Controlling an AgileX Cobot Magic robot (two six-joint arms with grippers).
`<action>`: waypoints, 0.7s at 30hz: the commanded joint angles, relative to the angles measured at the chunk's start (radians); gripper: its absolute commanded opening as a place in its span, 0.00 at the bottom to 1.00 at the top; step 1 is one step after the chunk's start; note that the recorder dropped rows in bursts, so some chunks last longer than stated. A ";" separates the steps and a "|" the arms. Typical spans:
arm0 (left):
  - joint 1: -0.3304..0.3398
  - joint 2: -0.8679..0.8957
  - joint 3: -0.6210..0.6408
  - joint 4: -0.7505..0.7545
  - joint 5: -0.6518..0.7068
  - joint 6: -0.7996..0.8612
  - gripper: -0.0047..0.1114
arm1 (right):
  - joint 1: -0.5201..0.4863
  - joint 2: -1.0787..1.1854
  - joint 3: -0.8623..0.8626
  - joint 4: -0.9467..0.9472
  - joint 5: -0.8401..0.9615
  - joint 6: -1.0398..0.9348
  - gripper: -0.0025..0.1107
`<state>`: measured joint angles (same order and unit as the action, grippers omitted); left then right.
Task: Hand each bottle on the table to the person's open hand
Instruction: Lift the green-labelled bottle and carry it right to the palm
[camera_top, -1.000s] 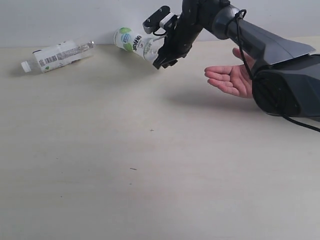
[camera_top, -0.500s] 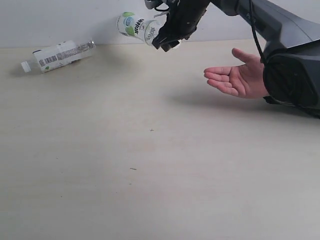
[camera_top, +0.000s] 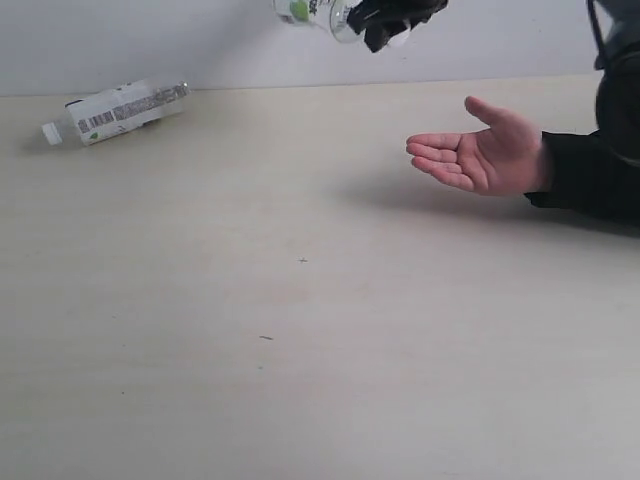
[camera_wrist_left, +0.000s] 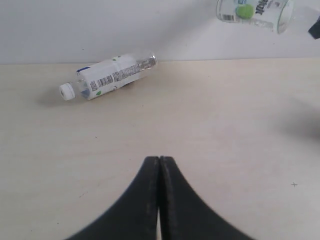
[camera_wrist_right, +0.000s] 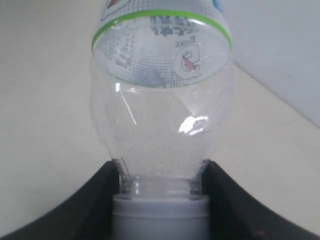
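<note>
My right gripper (camera_top: 385, 22) is shut on the neck of a clear bottle with a green-white label (camera_top: 318, 10) (camera_wrist_right: 162, 100) and a white cap, held high at the top edge of the exterior view. This green-white bottle (camera_wrist_left: 252, 11) also shows in the left wrist view. The person's open hand (camera_top: 478, 152) rests palm up at the right, lower than the held bottle. A white-capped bottle with a barcode label (camera_top: 112, 111) (camera_wrist_left: 107, 77) lies on its side at the table's far left. My left gripper (camera_wrist_left: 159, 162) is shut and empty above the table (camera_top: 300, 330). No other bottles are in view.
A pale wall runs along the far edge of the table. The person's black sleeve (camera_top: 590, 180) lies at the right edge. A few tiny dark specks (camera_top: 303, 261) mark the tabletop.
My right gripper has lifted the green-white bottle up and to the right, away from the table's far edge to the top of the view. The hand and the other bottle stay put.
</note>
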<state>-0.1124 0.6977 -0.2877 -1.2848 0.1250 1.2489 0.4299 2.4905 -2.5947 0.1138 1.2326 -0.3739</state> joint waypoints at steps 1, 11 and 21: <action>0.003 -0.004 0.004 -0.001 0.002 0.005 0.04 | -0.046 -0.091 -0.002 0.002 -0.012 0.005 0.02; 0.003 -0.004 0.004 -0.001 0.002 0.005 0.04 | -0.046 -0.488 0.582 0.135 -0.012 -0.094 0.02; 0.003 -0.004 0.004 -0.001 0.002 0.005 0.04 | -0.046 -0.988 1.251 0.037 -0.354 0.143 0.02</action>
<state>-0.1124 0.6977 -0.2877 -1.2848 0.1250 1.2489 0.3879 1.5986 -1.4717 0.1754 0.9642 -0.2672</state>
